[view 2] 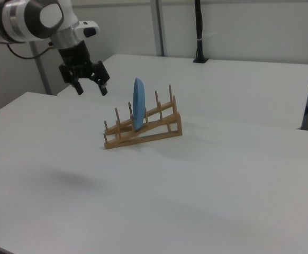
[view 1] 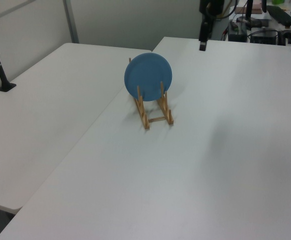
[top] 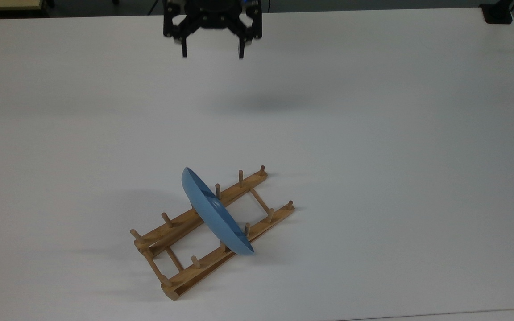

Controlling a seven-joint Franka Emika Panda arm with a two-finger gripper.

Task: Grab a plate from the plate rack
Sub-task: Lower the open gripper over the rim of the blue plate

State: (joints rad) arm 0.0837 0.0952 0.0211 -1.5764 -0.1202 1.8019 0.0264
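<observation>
— Top view first: where was the gripper (top: 212,55)?

— Up by the table's far edge, hanging in the air with nothing in it. Its two black fingers (top: 184,49) pointed down and stood wide apart. A soft shadow lay on the white table (top: 373,133) a little nearer than the fingers.

— And from the right view?

— The gripper (view 2: 90,90) hung off the white arm (view 2: 32,18) at the right view's upper left, above the tabletop, fingers spread, well apart from the rack. In the left view I caught the gripper (view 1: 203,46) near the top, over the far side of the table.

— Where was the plate (top: 214,214)?

— Standing on edge in the plate rack (top: 185,240), slotted between pegs about midway along the rails and leaning a bit. In the left view the plate (view 1: 148,76) faced the camera as a full blue disc, with the plate rack (view 1: 154,112) poking out below it. In the right view the plate (view 2: 138,108) was nearly edge-on, upright in the plate rack (view 2: 143,129), which sloped up toward the right view's right.

— And the rack on the table?

— Toward the near edge in the top view, set at a slant to it, somewhat toward the top view's left. A second white table (view 1: 50,100) butted against the first on the left view's left.
</observation>
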